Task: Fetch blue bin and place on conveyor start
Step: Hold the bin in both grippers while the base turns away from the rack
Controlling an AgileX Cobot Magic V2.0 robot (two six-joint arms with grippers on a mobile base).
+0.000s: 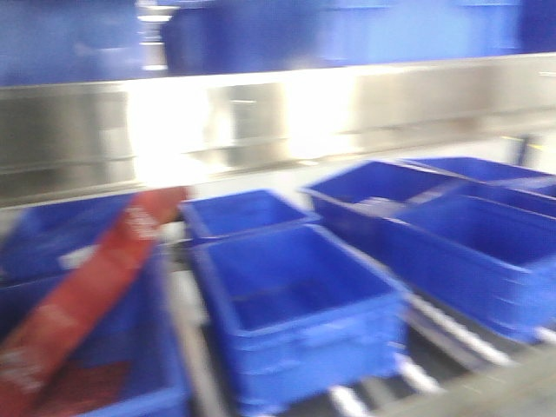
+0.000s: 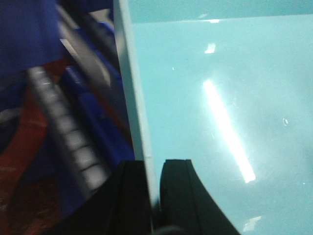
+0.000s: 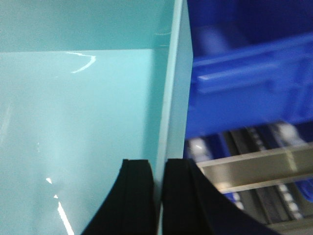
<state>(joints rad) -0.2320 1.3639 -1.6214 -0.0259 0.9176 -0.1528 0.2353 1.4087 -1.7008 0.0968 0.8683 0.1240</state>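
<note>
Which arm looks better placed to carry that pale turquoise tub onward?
Neither alone: the left end effector and the right end effector each clamp a wall of the blue bin, so both should probably carry it together.

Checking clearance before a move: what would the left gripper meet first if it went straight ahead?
The blue bin itself: the left gripper is shut on its wall, which runs straight ahead between the fingers. What lies beyond is unclear.
</note>
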